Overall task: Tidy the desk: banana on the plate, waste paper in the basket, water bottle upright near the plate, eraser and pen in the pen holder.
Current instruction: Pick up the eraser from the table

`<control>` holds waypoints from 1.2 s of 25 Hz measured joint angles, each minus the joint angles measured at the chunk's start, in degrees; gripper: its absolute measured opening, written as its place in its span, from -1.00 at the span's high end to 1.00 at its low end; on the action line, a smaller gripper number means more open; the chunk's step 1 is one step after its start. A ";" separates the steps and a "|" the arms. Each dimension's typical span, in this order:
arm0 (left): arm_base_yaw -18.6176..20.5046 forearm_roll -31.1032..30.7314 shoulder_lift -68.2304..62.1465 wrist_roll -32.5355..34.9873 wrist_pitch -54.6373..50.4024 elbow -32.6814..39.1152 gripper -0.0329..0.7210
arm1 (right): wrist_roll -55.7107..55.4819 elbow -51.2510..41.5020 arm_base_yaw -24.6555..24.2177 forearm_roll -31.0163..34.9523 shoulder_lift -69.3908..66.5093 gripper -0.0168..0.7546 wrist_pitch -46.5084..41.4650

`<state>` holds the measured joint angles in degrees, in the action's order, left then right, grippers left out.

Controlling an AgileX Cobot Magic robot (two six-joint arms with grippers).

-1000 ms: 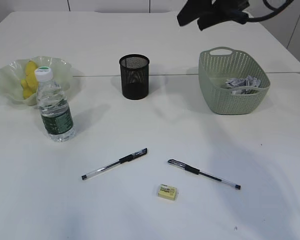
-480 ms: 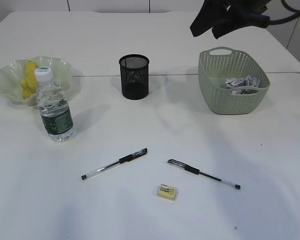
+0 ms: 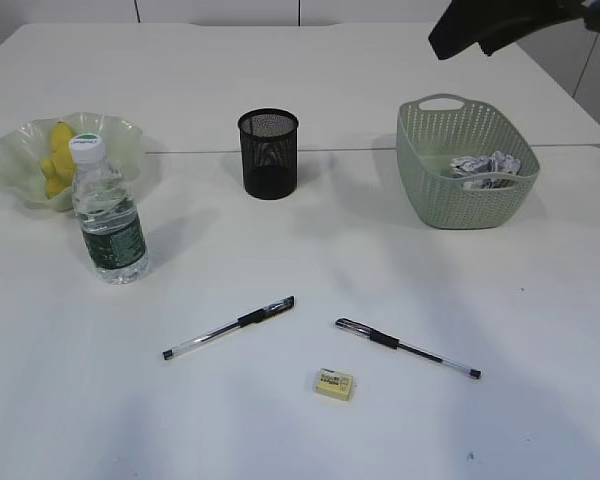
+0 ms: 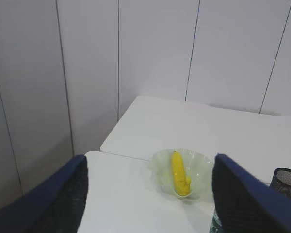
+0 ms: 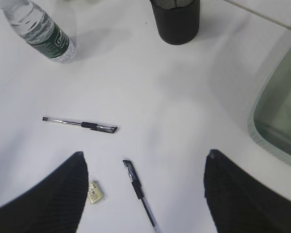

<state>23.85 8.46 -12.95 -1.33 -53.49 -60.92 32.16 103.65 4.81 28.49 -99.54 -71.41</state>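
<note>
The banana (image 3: pixel 58 158) lies in the pale green plate (image 3: pixel 10 160) at the far left, and the water bottle (image 3: pixel 108 215) stands upright just in front of it. Waste paper (image 3: pixel 485 167) sits inside the sage basket (image 3: pixel 465 205). Two pens (image 3: pixel 230 327) (image 3: pixel 408 348) and the eraser (image 3: pixel 335 384) lie on the desk (image 3: pixel 280 430), in front of the black mesh pen holder (image 3: pixel 269 153). My right gripper (image 3: pixel 470 35) hangs open and empty high above the basket; its view looks down on a pen (image 5: pixel 138 189) and the eraser (image 5: pixel 94 191). My left gripper (image 4: pixel 148 194) is open and empty, facing the banana (image 4: pixel 179 172).
A seam crosses the desk behind the pen holder. The basket rim (image 5: pixel 276 126) shows at the right of the right wrist view. White wall panels stand behind the desk in the left wrist view.
My right arm has swung to the right and upward, away from the middle and past the basket's back. Nothing on the desk has moved.
</note>
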 joint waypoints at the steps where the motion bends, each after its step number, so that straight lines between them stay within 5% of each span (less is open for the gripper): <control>1: 0.00 0.13 -0.26 0.00 0.13 0.00 -0.57 | 0.10 -1.12 0.00 0.00 1.07 -0.48 0.00; 30: -7.73 -0.88 -0.77 0.00 0.51 0.00 -0.57 | 12.87 -28.41 0.00 -1.02 26.49 -0.48 -0.11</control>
<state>16.12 7.58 -13.73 -1.33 -52.99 -60.92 45.03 75.24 4.81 27.47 -73.05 -71.52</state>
